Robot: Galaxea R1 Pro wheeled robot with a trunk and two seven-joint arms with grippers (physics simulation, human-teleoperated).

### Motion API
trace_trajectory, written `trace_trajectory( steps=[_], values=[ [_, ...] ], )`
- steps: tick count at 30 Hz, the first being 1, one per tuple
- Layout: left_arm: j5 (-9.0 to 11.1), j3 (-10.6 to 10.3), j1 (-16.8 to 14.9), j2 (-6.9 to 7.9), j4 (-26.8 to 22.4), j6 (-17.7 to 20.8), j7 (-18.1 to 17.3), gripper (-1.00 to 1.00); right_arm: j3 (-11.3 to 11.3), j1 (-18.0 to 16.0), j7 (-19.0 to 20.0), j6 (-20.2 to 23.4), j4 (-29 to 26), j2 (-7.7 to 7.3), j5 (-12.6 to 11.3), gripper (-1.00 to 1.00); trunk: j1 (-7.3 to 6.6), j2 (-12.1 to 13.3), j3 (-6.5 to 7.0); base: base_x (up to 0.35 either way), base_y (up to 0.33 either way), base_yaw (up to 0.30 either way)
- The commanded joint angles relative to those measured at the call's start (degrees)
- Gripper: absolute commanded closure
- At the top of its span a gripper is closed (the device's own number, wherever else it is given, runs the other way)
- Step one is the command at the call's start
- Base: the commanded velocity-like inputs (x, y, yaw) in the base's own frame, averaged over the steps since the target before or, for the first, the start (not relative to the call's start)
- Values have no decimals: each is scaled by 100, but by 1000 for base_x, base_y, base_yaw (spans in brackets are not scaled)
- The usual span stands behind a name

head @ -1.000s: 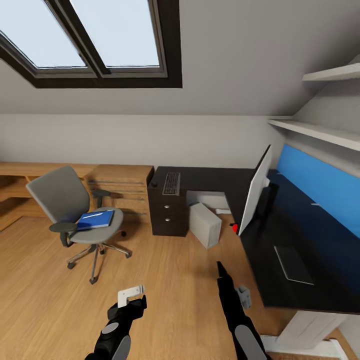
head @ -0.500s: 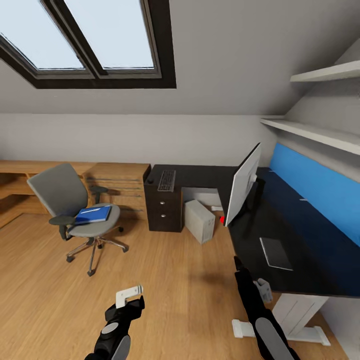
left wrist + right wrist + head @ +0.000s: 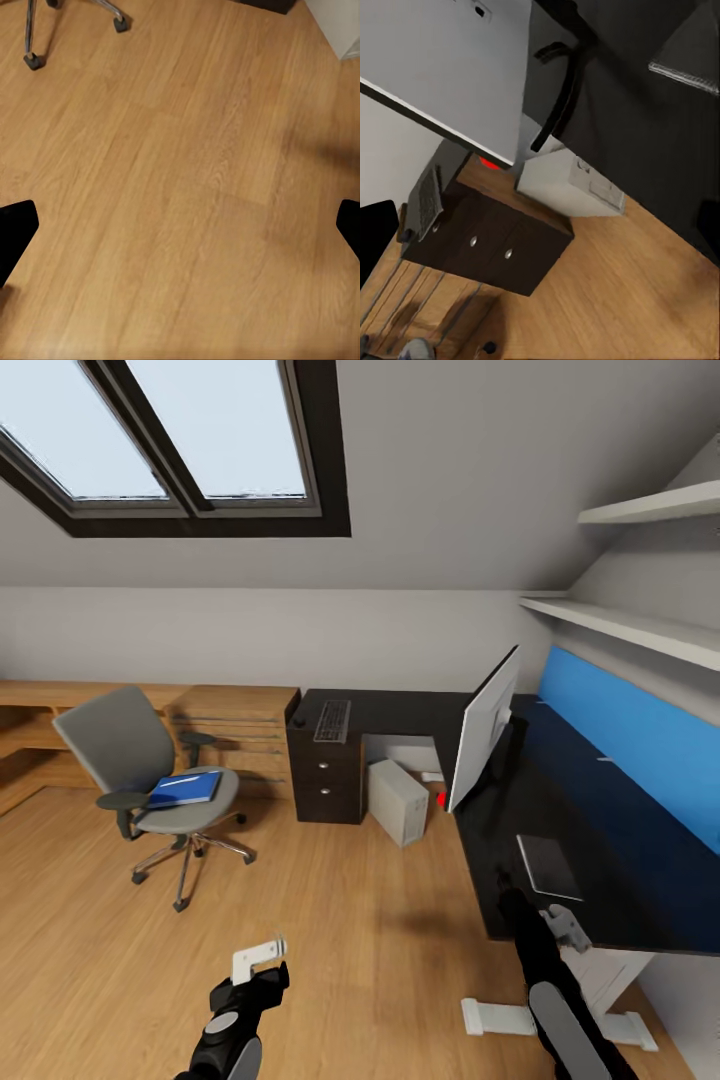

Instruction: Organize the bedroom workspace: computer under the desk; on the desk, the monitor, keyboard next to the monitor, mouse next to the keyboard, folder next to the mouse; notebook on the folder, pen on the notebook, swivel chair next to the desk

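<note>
A bedroom workspace awaits sorting: the blue folder (image 3: 187, 788) lies flat on the seat of the swivel chair (image 3: 150, 780), well apart from the black tabletop (image 3: 600, 840), where the monitor (image 3: 483, 728) stands near the front edge and the keyboard (image 3: 333, 721) rests at the far left end. Thin and probably light but smooth, the folder looks best pinched at an overhanging edge. The left tool (image 3: 258, 957), spread and empty, hovers over the floor; the right tool (image 3: 560, 922) also appears spread beside the tabletop's near edge.
</note>
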Motion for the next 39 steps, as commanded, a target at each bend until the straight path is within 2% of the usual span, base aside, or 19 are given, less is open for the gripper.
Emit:
trace_trajectory(
  steps=[1, 4, 5, 6, 9, 10, 11, 13, 17, 26, 27, 29, 30, 31, 32, 34, 35, 37, 39],
  values=[
    [38, -11, -5, 1, 7, 18, 41, -100, -145, -65, -34, -67, 86, -10, 246, -100, 3, -10, -11, 0, -197, 0],
    [36, -14, -5, 1, 59, 18, 39, -100, -375, -268, -59, -71, 371, -59, 761, -100, 3, -10, -11, 0, -243, 0],
    [36, -16, -5, 1, 91, 18, 41, -100, -433, -386, -68, -52, 544, -127, 916, -100, 3, -10, -11, 0, -277, 0],
    [30, -19, -5, -3, 142, 15, 44, -100, -489, -640, -98, 171, 897, -339, 1079, -100, 3, -10, -11, 0, -294, 0],
    [28, -20, -5, -4, 160, 14, 44, -100, -508, -848, -196, 643, 1171, -464, 1131, -100, 3, -10, -11, 0, -298, 0],
    [27, -22, -5, -5, 167, 13, 45, -100, -515, -1011, -322, 1086, 1344, -517, 1154, -100, 3, -10, -11, 0, -302, 0],
    [26, -22, -5, -6, 174, 15, 45, -100, -526, -1366, -631, 1983, 1626, -580, 1183, -100, 3, -10, -11, 0, -304, 0],
    [26, -21, -5, -7, 176, 18, 45, -100, -531, -1563, -788, 2341, 1797, -619, 1193, -100, 3, -10, -11, 0, -304, 0],
    [26, -21, -5, -8, 184, 16, 45, -100, -535, -1730, -930, 2599, 1978, -696, 1205, -100, 3, -10, -11, 0, -305, 0],
    [26, -25, -5, -8, 221, 13, 45, -100, -532, -1843, -1173, 2686, 2210, -722, 1654, -100, 3, -10, -11, 0, -305, 0],
    [26, -26, -5, -8, 227, 13, 45, -100, -529, -2050, -1197, 2687, 2483, -726, 1856, -100, 3, -10, -11, 0, -296, 0],
    [26, -27, -5, -8, 229, 13, 45, -100, -529, -2258, -1203, 2687, 2703, -727, 2029, -100, 3, -10, -11, 0, -260, 0],
    [23, -25, -5, -8, 227, 13, 44, -100, -526, -2690, -1192, 2687, 3167, -727, 2396, -100, 3, -10, -11, 0, -129, 0],
    [22, -25, -5, -8, 226, 11, 42, -100, -526, -2863, -1186, 2686, 3356, -728, 2537, -100, 3, -10, -11, 0, -103, 0],
    [19, -23, -5, -8, 225, 9, 42, -100, -524, -3228, -1176, 2676, 3782, -725, 2830, -100, 3, -10, -11, 0, -66, 0],
    [18, -23, -5, -8, 224, 7, 43, -100, -522, -3600, -1166, 2615, 4252, -721, 3121, -100, 3, -10, -11, 0, -47, 0],
    [15, -22, -5, -8, 222, 4, 46, -100, -512, -3990, -1142, 2336, 4781, -704, 3426, -100, 3, -10, -11, 0, -27, 0],
    [12, -20, -5, -5, 207, 0, 54, -100, -489, -4408, -1091, 1784, 5368, -647, 3783, -100, 3, -10, -11, 0, -18, 0],
    [10, -17, -5, -3, 189, -2, 57, -100, -478, -4566, -1062, 1516, 5605, -579, 3933, -100, 3, -10, -11, 0, -10, 0]
  ],
)
